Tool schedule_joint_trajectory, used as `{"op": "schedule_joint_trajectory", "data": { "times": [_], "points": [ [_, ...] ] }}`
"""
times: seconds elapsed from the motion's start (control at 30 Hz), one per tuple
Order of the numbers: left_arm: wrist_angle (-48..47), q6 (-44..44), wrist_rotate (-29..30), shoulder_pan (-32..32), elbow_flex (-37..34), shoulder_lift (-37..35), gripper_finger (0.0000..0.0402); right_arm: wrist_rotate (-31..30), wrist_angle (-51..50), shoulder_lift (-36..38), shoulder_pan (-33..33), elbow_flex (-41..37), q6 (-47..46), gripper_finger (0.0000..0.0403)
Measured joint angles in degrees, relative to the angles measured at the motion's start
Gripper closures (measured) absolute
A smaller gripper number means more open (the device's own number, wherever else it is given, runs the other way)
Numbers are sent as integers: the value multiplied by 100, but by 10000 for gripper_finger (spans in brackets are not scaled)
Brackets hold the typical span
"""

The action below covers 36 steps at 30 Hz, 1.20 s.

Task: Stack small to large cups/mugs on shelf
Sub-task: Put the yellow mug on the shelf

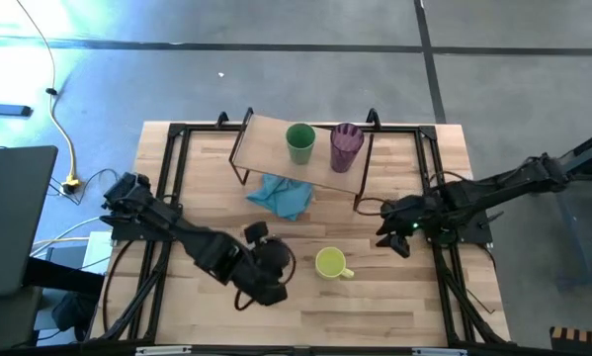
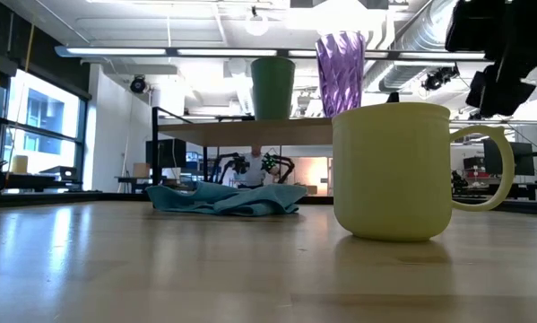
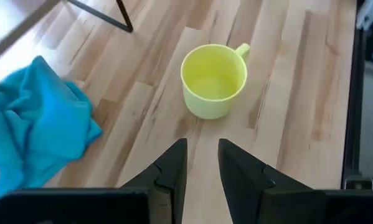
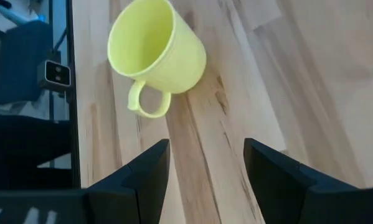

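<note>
Standing upright on the bare wooden table (image 1: 394, 297), the yellow mug (image 1: 329, 263) sits near the front, its handle turned toward the right arm's side, and nothing touches it. It looks empty in both wrist views.

Up on the shelf (image 1: 266, 138), the green cup (image 1: 299, 142) and the purple tumbler (image 1: 346, 146) stand upright side by side, close together but apart — the tumbler is the taller, as the low view shows. A crumpled blue cloth (image 1: 281, 195) lies on the table, partly under the front edge of the shelf.

The left gripper (image 1: 274, 265) hangs above the table just beside the mug, on its left. Its fingers (image 3: 172, 163) are released, a narrow gap between them, and they hold nothing; the mug lies straight ahead of them.

The right gripper (image 1: 392, 237) hovers off to the mug's right, near the front right leg of the shelf. Its fingers (image 4: 150, 167) are half open and empty — the mug shows beyond them, handle facing that way.
</note>
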<state>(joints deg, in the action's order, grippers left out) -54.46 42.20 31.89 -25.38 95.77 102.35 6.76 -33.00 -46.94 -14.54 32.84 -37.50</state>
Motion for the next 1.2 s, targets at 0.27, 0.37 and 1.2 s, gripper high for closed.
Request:
{"op": "schedule_joint_trajectory", "data": {
  "times": [0.27,0.37,1.2],
  "points": [
    [1115,730,428,-218,-890,0,321,-323,633,-840,-354,0,0,206],
    [1328,1020,510,-244,-1095,-3,321,-541,919,-1159,-474,0,-62,206],
    [2195,2299,829,-244,-2030,-3,321,-786,4140,-3317,-952,0,-321,206]
  ]
}}
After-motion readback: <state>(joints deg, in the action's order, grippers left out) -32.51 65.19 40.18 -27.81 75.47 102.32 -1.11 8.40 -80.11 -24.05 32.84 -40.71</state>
